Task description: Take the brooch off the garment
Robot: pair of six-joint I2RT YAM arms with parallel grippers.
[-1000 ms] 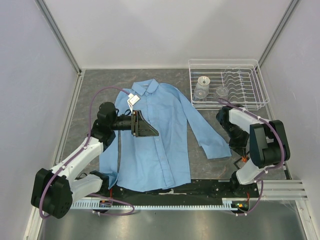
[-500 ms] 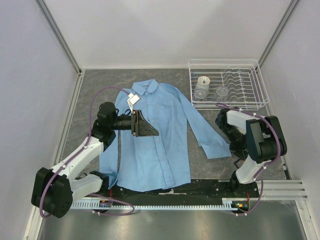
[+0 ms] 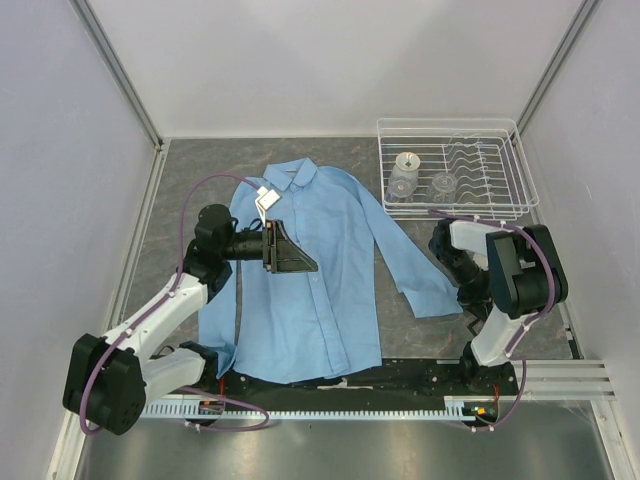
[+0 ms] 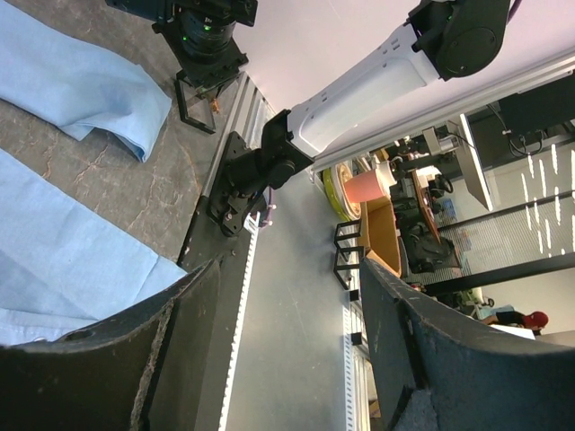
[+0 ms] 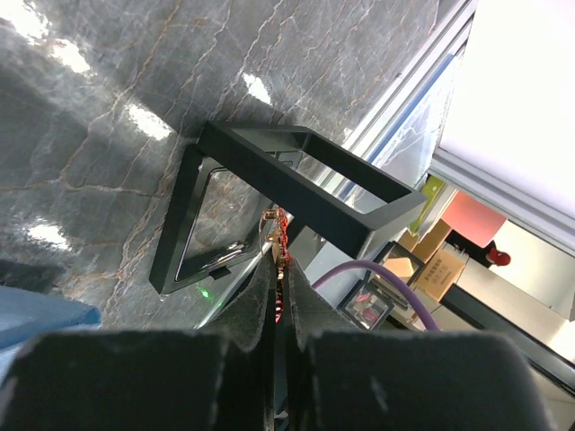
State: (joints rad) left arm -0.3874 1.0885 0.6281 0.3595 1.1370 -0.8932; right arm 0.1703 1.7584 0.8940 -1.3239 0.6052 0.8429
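The light blue shirt lies flat on the grey table, collar at the far end; its hem and a sleeve show in the left wrist view. My left gripper hovers over the shirt's chest, open and empty, and its jaws stand wide apart in its own view. My right gripper is off the shirt, right of the sleeve cuff and low over bare table. In its own view it is shut on the orange-red brooch, which pokes out between the fingertips. The brooch does not show in the top view.
A wire dish rack holding two clear jars stands at the back right. A white part with a cable is mounted on my left gripper. A slotted rail runs along the near edge. Walls close in left, right and back.
The right arm's upper links have swung slightly left and inward while its gripper stays by the sleeve cuff. The left arm and the shirt have not moved.
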